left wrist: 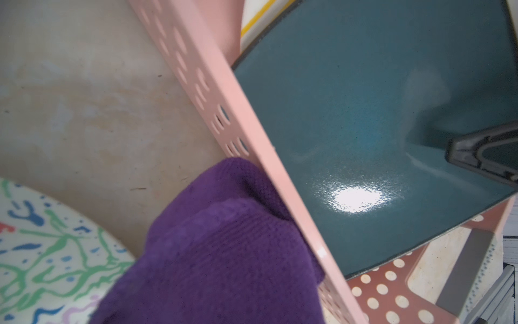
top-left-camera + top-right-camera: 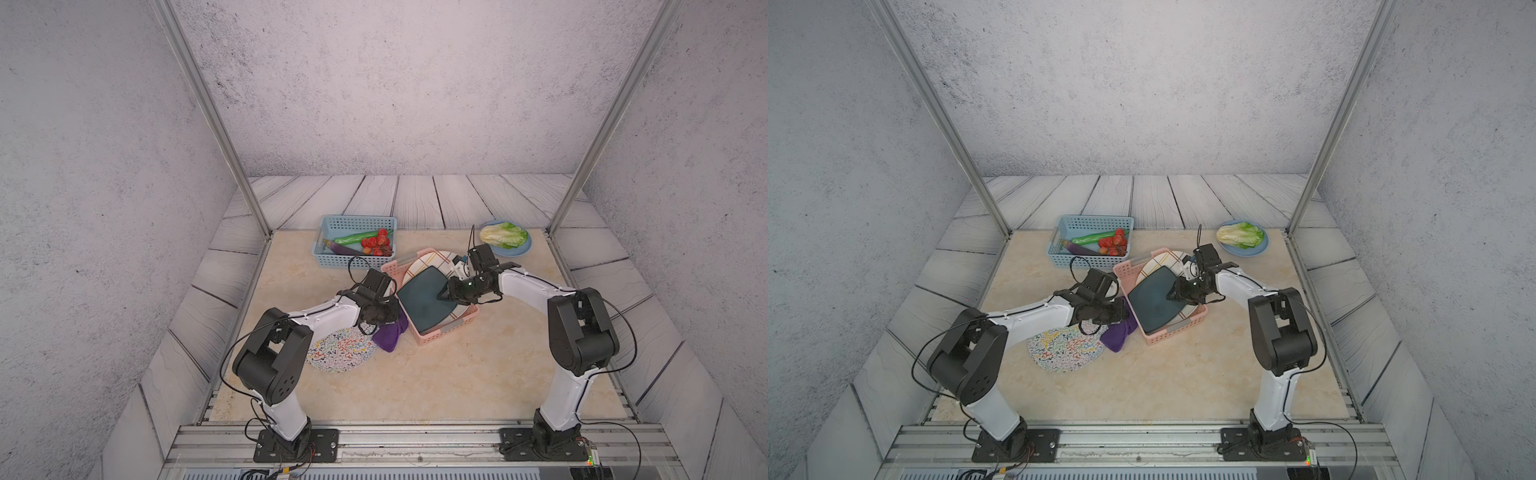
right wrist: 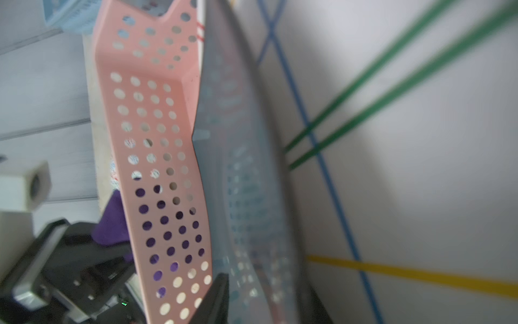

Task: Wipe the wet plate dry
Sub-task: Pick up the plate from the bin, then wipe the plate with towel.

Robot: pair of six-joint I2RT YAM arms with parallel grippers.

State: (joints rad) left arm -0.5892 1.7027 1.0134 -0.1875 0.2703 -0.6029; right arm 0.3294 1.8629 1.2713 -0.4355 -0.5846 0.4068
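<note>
A dark teal square plate (image 2: 424,299) (image 2: 1154,297) leans in the pink basket (image 2: 440,332) on top of a white striped plate (image 2: 432,262). Its glossy face (image 1: 350,112) fills much of the right half of the left wrist view. My right gripper (image 2: 441,296) (image 2: 1170,296) (image 3: 263,289) is closing on the teal plate's right edge, one finger (image 1: 482,151) lying on its face. My left gripper (image 2: 390,316) (image 2: 1121,311) hangs just outside the basket's left wall, shut on a purple cloth (image 2: 390,336) (image 1: 218,252) that hides its jaws.
A speckled round plate (image 2: 340,349) lies on the table under my left arm. A blue basket (image 2: 332,224) with vegetables stands behind the pink one. At the back right is a blue plate (image 2: 524,249) with lettuce (image 2: 503,235).
</note>
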